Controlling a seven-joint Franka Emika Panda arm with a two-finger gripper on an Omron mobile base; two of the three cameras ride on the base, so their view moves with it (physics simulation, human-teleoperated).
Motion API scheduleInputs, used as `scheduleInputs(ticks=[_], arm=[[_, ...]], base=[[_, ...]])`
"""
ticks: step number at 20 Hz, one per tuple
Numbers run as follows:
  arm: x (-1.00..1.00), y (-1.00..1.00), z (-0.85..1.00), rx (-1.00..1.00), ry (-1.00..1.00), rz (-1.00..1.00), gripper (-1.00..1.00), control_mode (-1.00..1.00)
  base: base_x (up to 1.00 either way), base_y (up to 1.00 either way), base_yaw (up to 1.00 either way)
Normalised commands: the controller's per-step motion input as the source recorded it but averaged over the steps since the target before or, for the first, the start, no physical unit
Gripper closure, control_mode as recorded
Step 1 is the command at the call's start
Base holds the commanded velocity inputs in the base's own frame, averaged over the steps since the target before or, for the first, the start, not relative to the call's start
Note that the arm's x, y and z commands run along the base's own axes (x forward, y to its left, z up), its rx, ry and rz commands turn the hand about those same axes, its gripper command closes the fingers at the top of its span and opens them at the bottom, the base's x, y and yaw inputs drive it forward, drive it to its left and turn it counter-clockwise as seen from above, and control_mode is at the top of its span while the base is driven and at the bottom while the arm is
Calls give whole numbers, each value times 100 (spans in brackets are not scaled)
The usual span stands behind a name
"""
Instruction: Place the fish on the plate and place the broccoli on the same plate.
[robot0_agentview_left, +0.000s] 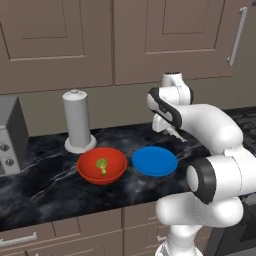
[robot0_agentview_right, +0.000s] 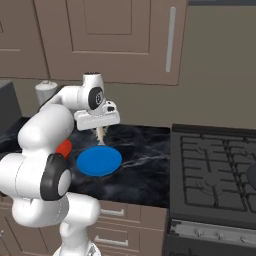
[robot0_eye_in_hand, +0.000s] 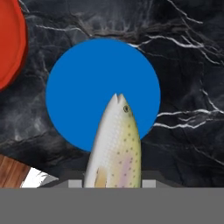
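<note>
My gripper (robot0_agentview_right: 101, 130) hangs over the front part of the blue plate (robot0_agentview_right: 99, 161), shut on the fish (robot0_agentview_right: 102, 135), which dangles head down. In the hand view the fish (robot0_eye_in_hand: 116, 146) is pale and speckled, and its head sits over the lower right part of the plate (robot0_eye_in_hand: 83, 87). In the left base view the gripper (robot0_agentview_left: 170, 130) is high above the plate (robot0_agentview_left: 155, 161), with the fish (robot0_agentview_left: 177, 134) partly hidden by the arm. The broccoli (robot0_agentview_left: 102, 165) lies in the red bowl (robot0_agentview_left: 114, 172), left of the plate.
A white paper towel roll (robot0_agentview_left: 77, 120) stands behind the red bowl, and a grey toaster (robot0_agentview_left: 10, 135) sits at the far left. The black stove (robot0_agentview_right: 215, 170) borders the counter on the right. Cabinets hang above.
</note>
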Motion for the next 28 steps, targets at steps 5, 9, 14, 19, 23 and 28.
scheduleInputs(ticks=[5,9,14,19,23,28], arm=[[0,0,0,0,0,0,100,100],[1,0,0,0,0,0,100,-100],[15,13,-14,0,-2,-2,100,-100],[23,26,-33,0,-6,-8,100,-100],[22,10,-45,0,-1,-4,100,-100],[5,-19,-51,0,0,-1,100,-100]], base=[[19,6,0],[0,0,0],[0,0,0],[0,0,0],[0,0,0],[0,0,0]])
